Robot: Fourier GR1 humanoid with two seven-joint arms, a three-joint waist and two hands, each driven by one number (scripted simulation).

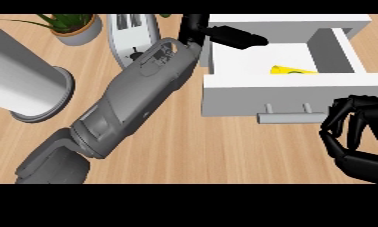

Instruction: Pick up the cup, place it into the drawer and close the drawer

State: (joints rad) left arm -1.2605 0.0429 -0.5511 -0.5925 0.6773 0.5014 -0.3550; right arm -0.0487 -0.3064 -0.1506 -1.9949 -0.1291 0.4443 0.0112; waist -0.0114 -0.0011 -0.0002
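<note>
Cup point(290, 70): a yellow shape lying inside the open drawer point(266, 93), near its front wall. The placing step looks done.
Left hand point(221, 34): reaches over the drawer's left wall with fingers stretched out flat, grasping nothing and apart from the cup. This fits a hand that has let go above the compartment.
Right hand point(353, 138): rests at the lower right edge, fingers relaxed and half bent, holding nothing. It sits just beside the handle point(291, 117), so it is well placed to push.
Drawer: pulled out over the bench point(221, 151), not yet closed. The left hand crosses its left wall and should clear first.
Hidden: the front wall covers the cup's lower part, so I cannot tell whether it is upright or tipped. The right hand is cut by the frame.
Hard to make out: the white appliance point(133, 31) behind the forearm, between the plant point(70, 23) and the drawer.
</note>
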